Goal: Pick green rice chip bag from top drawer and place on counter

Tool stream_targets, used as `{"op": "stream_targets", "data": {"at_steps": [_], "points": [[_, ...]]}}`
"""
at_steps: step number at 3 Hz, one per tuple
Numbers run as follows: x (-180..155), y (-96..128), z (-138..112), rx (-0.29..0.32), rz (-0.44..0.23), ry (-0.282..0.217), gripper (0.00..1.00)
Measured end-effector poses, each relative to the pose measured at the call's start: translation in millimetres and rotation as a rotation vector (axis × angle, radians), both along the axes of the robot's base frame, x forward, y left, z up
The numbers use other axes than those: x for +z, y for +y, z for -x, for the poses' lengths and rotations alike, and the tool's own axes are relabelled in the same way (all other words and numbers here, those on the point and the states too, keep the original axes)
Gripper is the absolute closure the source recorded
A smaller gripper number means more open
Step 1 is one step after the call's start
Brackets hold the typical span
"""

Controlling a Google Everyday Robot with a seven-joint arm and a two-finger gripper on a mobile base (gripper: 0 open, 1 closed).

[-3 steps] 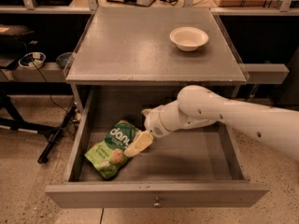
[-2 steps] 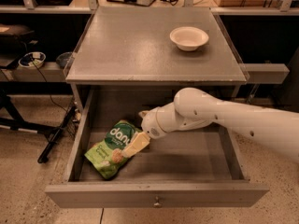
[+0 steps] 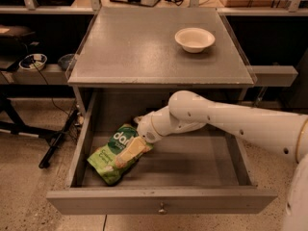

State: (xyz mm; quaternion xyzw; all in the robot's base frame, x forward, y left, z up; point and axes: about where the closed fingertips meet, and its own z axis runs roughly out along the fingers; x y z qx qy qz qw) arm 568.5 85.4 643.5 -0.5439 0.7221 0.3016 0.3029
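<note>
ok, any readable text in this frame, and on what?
"dar": white, in the dark logo on the bag; it may continue under the gripper, which is over the bag in the drawer.
Smaller print lower on the bag: too blurred.
Bowl, counter: none.

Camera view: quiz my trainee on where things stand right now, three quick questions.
1. Where does the green rice chip bag lie?
2. The gripper is: A) down by the floor; B) down in the top drawer, at the bag; C) raised overhead.
3. True or false: a white bowl stands on the counter.
Key: 1 in the top drawer, left side; 2 B; 3 true.
</note>
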Motion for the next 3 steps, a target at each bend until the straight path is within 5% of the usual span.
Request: {"op": "stream_targets", "data": {"at_steps": [1,3], "points": [[-7.9,13.9,-1.4,0.030,0.002,0.015,0.00],[-8.0,14.7,-1.2,0.031,0.002,0.015,0.42]]}}
